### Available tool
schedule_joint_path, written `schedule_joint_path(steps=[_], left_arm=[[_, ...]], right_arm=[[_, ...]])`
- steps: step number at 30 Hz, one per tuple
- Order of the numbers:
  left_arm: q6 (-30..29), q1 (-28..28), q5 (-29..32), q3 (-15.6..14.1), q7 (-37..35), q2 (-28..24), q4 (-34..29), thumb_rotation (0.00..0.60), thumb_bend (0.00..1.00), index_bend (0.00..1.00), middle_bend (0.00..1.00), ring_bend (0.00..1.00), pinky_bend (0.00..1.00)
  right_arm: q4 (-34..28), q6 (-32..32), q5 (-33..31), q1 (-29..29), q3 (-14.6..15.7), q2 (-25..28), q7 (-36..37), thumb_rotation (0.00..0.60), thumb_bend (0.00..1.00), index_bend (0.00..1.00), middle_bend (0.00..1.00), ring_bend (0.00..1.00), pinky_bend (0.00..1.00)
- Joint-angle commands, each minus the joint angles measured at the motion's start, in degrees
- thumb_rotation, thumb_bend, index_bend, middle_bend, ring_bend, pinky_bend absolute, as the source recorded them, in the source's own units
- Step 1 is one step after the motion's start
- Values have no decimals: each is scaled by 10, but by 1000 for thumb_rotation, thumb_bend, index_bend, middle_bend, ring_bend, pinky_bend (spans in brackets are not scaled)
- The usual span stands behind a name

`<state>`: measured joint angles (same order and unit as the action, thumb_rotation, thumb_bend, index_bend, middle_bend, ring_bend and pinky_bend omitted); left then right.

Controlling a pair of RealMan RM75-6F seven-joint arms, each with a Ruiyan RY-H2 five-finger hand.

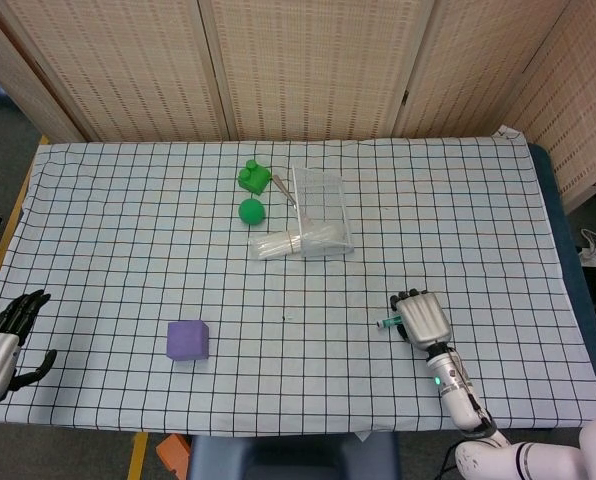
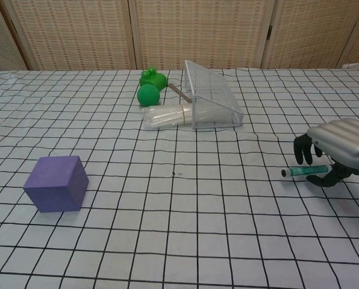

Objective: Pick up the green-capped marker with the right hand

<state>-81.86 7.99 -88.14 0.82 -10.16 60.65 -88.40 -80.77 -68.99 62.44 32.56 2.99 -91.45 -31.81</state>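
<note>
1. While your right hand (image 2: 335,152) opens its fingers (image 2: 302,152) around the green-capped marker (image 2: 306,171), the grasp looks released; the marker lies level at the hand, one end poking out toward the purple cube (image 2: 56,183).
2. Judging from the chest view, the marker sits low, at or barely above the checked tablecloth (image 2: 185,229), so you cannot tell whether it is truly lifted.
3. Hand and marker are well to the right of the purple cube and nearer you than the clear plastic container (image 2: 211,96) with the green toys (image 2: 150,87) beside it.
4. What seems left: draw the open hand away from the marker.
5. Your left hand (image 1: 6,338), fingers spread and holding nothing, rests far left of the cube.
</note>
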Motion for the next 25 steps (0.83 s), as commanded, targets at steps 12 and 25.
schedule_joint_path(steps=[12, 25], left_arm=[[-13, -4, 1, 4, 7, 4, 2, 600, 400, 0, 0, 0, 163], [-63, -18, -27, 5, 89, 42, 8, 600, 396, 0, 0, 0, 150]], right_arm=[[-115, -126, 151, -90, 32, 134, 115, 600, 208, 0, 0, 0, 95], [-5, -240, 249, -195, 46, 154, 250, 600, 184, 0, 0, 0, 0]])
